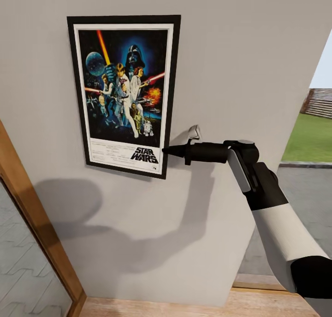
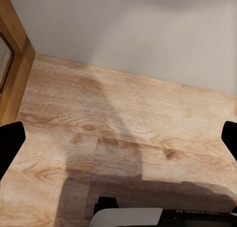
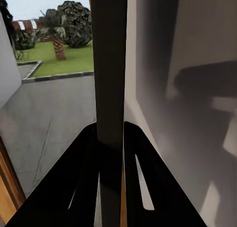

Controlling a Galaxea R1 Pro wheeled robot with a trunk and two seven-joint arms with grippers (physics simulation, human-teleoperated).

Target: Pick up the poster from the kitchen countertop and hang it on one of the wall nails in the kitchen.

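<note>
Grey wall carries the poster flat against it, slightly tilted. The right pincer grips its lower right edge — both fingers clamped on the thin dark slab. Left pincer spread wide, empty, above wooden floor.

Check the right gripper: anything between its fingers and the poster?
Nothing. The right gripper is shut on the poster at its lower right edge; right wrist view shows the fingers flanking it edge-on.
</note>
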